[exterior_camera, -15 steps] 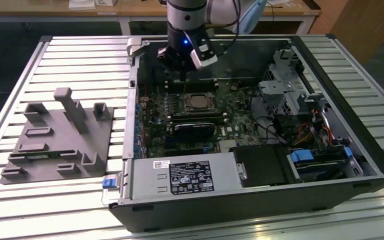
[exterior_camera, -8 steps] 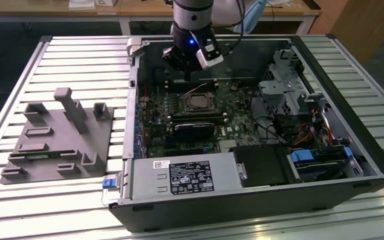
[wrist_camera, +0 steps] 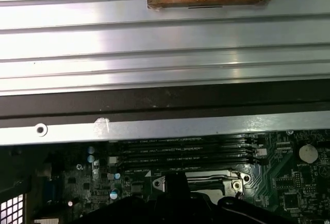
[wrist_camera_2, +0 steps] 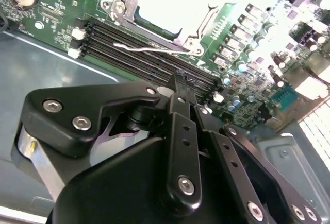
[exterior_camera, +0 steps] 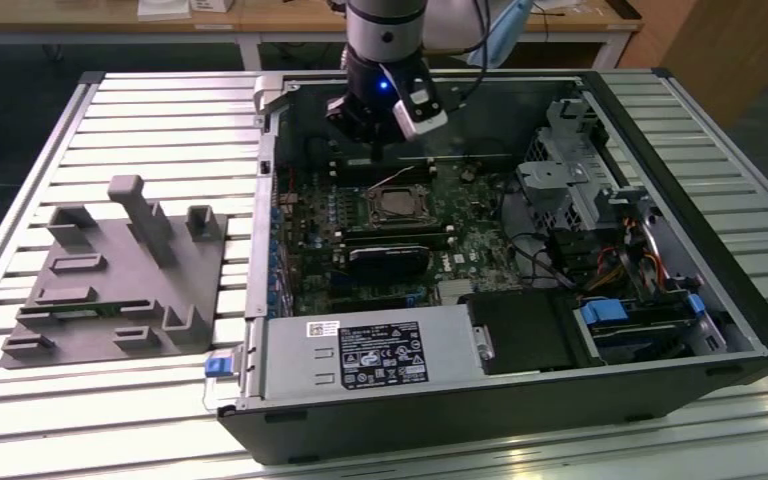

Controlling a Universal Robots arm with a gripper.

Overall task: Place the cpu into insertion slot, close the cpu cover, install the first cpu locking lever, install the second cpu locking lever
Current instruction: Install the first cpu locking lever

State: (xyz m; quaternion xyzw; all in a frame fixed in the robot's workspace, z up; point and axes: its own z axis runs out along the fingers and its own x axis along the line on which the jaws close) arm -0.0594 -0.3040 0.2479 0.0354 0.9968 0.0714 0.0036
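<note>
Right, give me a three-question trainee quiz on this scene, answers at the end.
1. True or false: the gripper hangs over the motherboard inside the computer case.
2. In the exterior view, the grey fixture lies: A) left of the case B) right of the case C) inside it.
3. In the second wrist view, what thin wire part lies across the memory slots beside the insertion slot?
Key: 1 true; 2 A; 3 a cpu locking lever, seemingly not latched.

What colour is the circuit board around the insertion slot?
Green; the circuit board shows it best in the second wrist view.
</note>
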